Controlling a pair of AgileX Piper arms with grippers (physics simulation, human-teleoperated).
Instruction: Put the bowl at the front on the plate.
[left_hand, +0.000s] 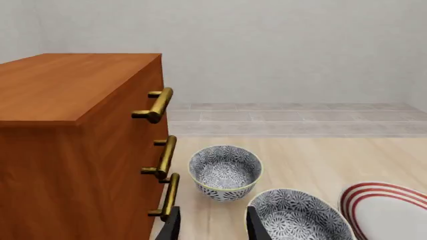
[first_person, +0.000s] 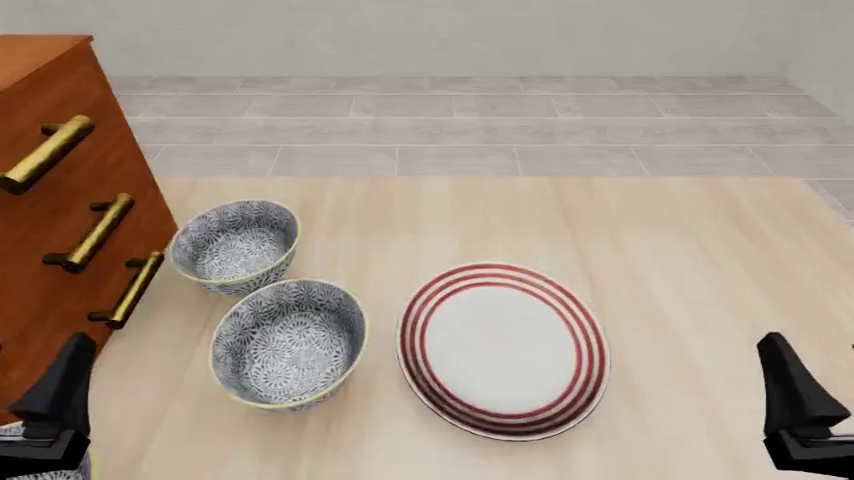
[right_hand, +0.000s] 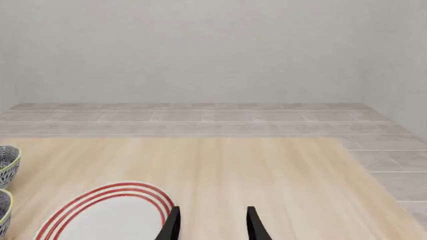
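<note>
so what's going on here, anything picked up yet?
Nothing is held yet. The left gripper and right gripper sit at the near edge, jaws open and empty. The plate is bare. One bowl stands just left of it, another bowl behind that, by the cabinet. A sliver of a third bowl, the nearest, shows under the left gripper.

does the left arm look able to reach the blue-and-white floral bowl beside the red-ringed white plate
Probably yes: the left gripper is open with bare tabletop between it and the floral bowl; the wooden drawer cabinet stands off to one side.
</note>
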